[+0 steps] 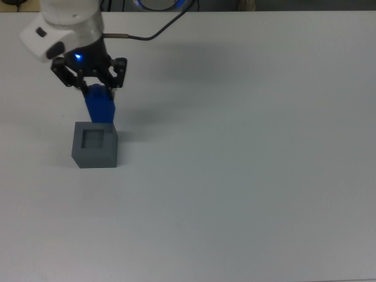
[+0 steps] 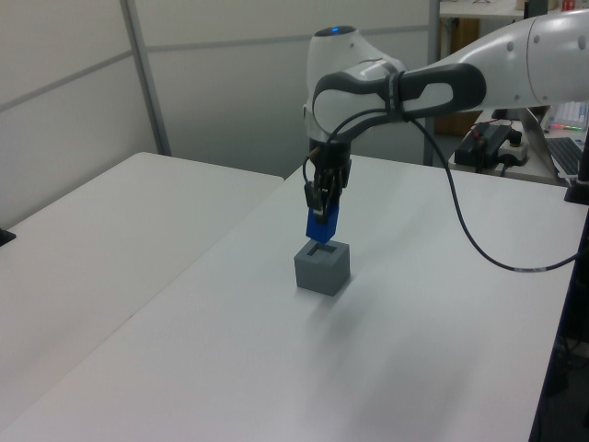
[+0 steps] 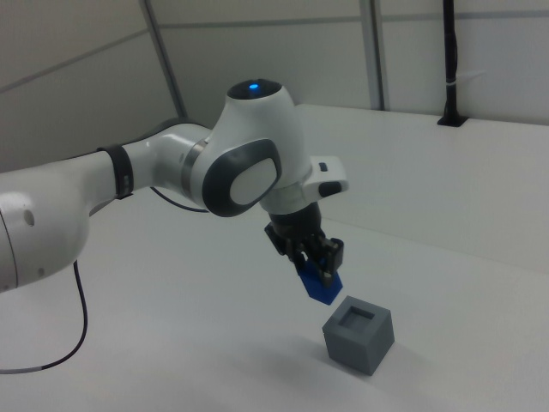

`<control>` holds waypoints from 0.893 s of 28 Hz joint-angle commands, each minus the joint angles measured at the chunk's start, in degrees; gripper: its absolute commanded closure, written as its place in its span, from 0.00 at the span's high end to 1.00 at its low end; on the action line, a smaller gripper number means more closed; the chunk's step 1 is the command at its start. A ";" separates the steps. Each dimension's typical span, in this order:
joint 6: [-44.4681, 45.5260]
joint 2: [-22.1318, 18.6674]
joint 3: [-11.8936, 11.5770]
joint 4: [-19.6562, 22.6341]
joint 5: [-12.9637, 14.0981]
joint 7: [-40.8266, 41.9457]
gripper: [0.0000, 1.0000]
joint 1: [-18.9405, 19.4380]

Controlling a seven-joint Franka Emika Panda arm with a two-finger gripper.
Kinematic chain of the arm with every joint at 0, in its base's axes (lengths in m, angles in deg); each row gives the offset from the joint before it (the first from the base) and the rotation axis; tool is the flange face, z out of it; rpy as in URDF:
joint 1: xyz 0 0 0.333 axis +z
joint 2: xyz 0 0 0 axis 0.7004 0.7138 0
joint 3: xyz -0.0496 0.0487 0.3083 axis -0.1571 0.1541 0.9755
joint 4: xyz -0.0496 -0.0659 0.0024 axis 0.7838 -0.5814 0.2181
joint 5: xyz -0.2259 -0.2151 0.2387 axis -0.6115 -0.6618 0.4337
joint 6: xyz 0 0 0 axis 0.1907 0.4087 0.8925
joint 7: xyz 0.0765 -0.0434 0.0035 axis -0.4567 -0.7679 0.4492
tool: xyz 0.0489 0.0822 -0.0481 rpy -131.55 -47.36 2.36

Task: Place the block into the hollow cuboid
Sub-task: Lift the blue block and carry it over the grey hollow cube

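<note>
The counter (image 1: 247,176) lies bare on every side of the hollow cuboid (image 1: 94,144), so approach is free all round. Only the block (image 1: 100,106), raised off the counter in the gripper (image 1: 94,88), hangs just above the cuboid's open recess.

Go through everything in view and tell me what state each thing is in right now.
block: gripped, lifted off the table, tilted, just above the grey box, not yet inside.
hollow cuboid: upright on the table, recess facing up and empty.
gripper: shut on the block, raised.
table: bears only the cuboid.
</note>
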 commanded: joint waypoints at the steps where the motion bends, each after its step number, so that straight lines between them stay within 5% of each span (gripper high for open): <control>1: -3.31 2.04 -0.22 -1.30 1.18 -1.28 0.00 -0.78; 25: -7.37 6.52 -0.31 -1.13 0.48 -0.49 0.00 -2.54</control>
